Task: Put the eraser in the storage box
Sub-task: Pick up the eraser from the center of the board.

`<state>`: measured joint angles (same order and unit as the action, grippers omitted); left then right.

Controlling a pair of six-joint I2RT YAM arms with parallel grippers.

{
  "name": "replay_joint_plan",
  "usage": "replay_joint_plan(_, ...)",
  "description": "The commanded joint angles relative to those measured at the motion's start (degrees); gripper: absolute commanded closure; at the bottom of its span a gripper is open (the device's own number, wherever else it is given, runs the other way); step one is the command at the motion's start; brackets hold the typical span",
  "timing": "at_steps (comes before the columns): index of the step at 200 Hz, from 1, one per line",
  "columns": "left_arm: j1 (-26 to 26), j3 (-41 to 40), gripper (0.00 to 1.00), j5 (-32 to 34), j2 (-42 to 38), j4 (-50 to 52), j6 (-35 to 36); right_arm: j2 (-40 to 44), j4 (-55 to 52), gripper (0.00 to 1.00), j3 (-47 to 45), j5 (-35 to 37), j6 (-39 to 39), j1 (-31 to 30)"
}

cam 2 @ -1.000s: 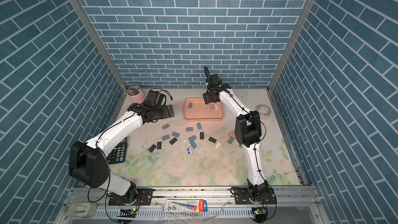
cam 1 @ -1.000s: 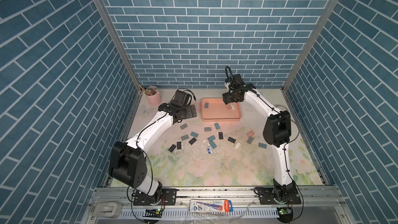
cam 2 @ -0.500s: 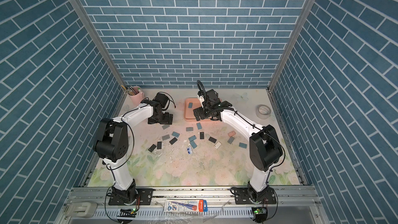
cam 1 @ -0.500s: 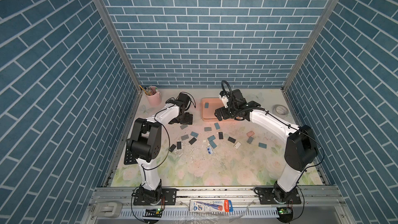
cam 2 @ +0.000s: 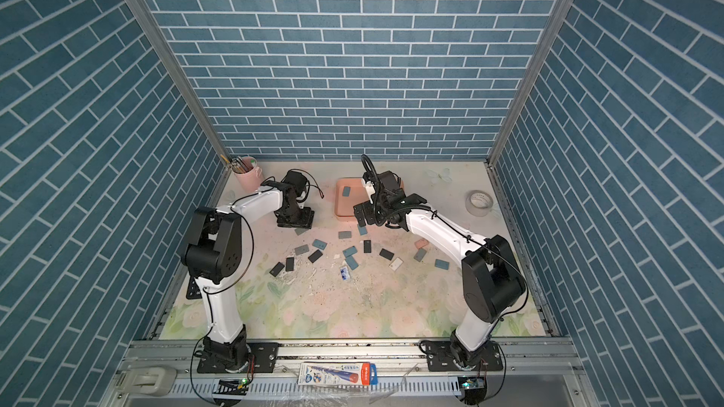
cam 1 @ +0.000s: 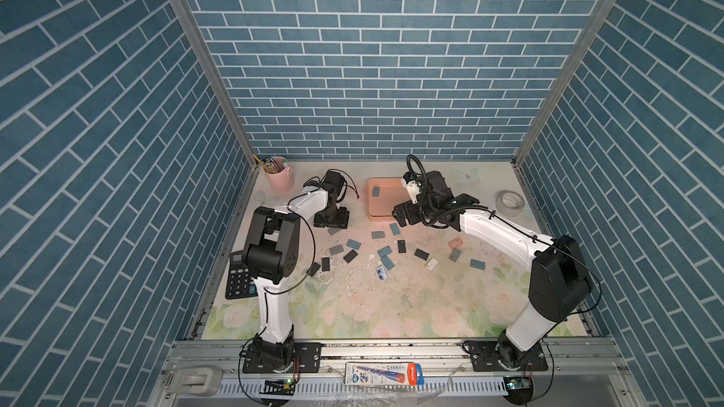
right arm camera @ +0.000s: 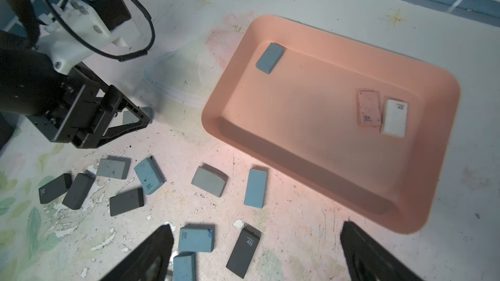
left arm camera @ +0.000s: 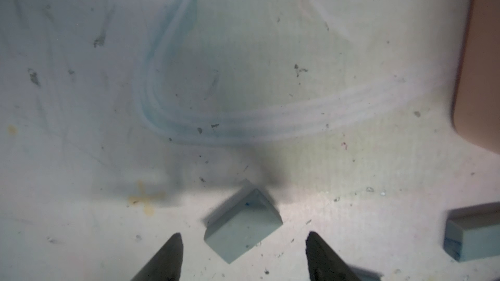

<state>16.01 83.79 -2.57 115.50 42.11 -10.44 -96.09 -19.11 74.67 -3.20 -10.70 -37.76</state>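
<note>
The storage box (right arm camera: 324, 144) is a salmon-pink tray; a blue-grey eraser (right arm camera: 270, 58), a pink one (right arm camera: 368, 108) and a white one (right arm camera: 394, 118) lie in it. In both top views the box (cam 1: 382, 205) (cam 2: 348, 207) sits mid-table at the back. My left gripper (left arm camera: 243, 237) is low over the mat left of the box. It is open, with a grey eraser (left arm camera: 243, 225) lying between its fingers, a gap on each side. My right gripper (right arm camera: 257, 227) hangs open above loose erasers by the box's front edge, holding nothing.
Several grey, blue and black erasers (cam 1: 386, 252) lie scattered across the floral mat in front of the box. A pink pencil cup (cam 1: 279, 178) stands at the back left, a calculator (cam 1: 239, 279) at the left edge, a tape roll (cam 1: 510, 202) at the right.
My right gripper has left the space above the box and come forward over the loose erasers. My left arm has folded, and its gripper has dropped to the mat around the grey eraser.
</note>
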Motion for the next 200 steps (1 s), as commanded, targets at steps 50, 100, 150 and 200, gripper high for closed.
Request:
replay_joint_plan(50,0.0,-0.8,0.41,0.7,1.1,2.1,0.8,1.2,0.6,0.01,-1.1,1.5,-2.5,0.1)
replay_joint_plan(100,0.4,-1.0,0.52,0.9,2.0,2.4,0.1,1.3,1.0,0.02,-1.3,1.7,-2.7,0.1)
replay_joint_plan(150,0.7,-0.6,0.56,1.7,4.0,2.3,-0.8,2.2,1.7,0.01,-1.9,2.0,-3.0,0.1)
replay_joint_plan(200,1.0,0.9,0.70,0.5,3.4,2.2,-0.9,2.9,1.8,0.02,-2.0,2.5,-3.1,0.1)
